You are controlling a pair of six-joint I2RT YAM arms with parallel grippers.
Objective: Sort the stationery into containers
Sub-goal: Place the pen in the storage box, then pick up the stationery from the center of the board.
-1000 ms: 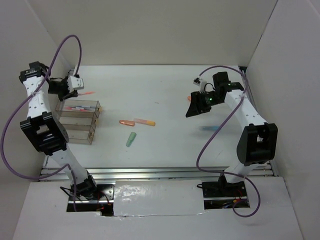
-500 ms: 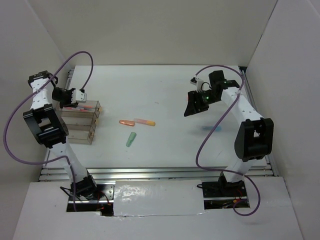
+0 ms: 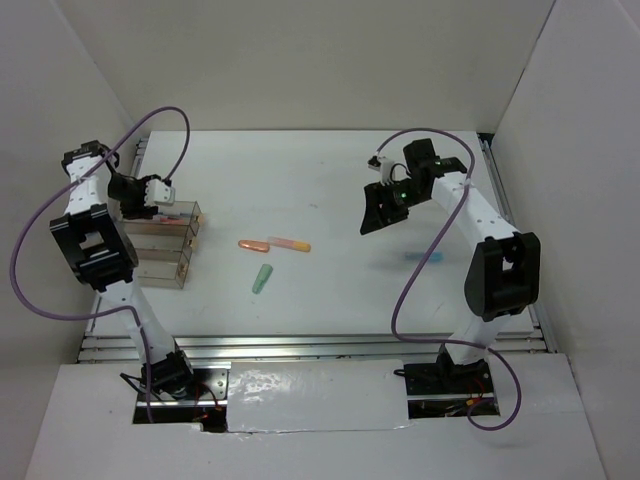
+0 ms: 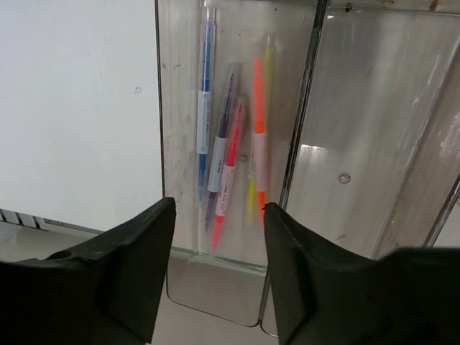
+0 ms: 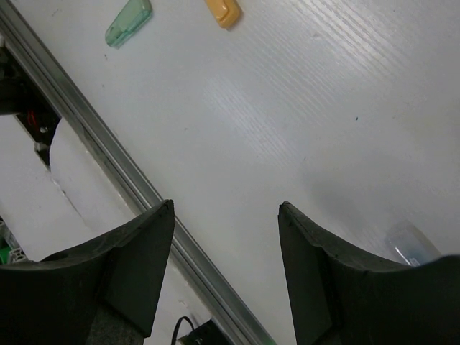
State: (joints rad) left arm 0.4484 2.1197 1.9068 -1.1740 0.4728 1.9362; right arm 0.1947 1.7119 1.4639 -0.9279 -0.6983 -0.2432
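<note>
**Supervisor:** Report the left arm.

**Operator:** A second ago my left gripper carried a pink-red pen above the containers at the table's left edge. Now its fingers stand apart with nothing between them. The pink-red pen lies in the far-end compartment beside a blue pen and an orange marker. I judge that item delivered.

**Supervisor:** And the right arm?

**Operator:** My right gripper has barely moved and hovers just right of the table's middle, with its fingers apart and empty. Unsorted items: orange pen, yellow marker and pale green cap mid-table, plus a blue piece near the right edge. Next pick is probably one of the mid-table three.
</note>
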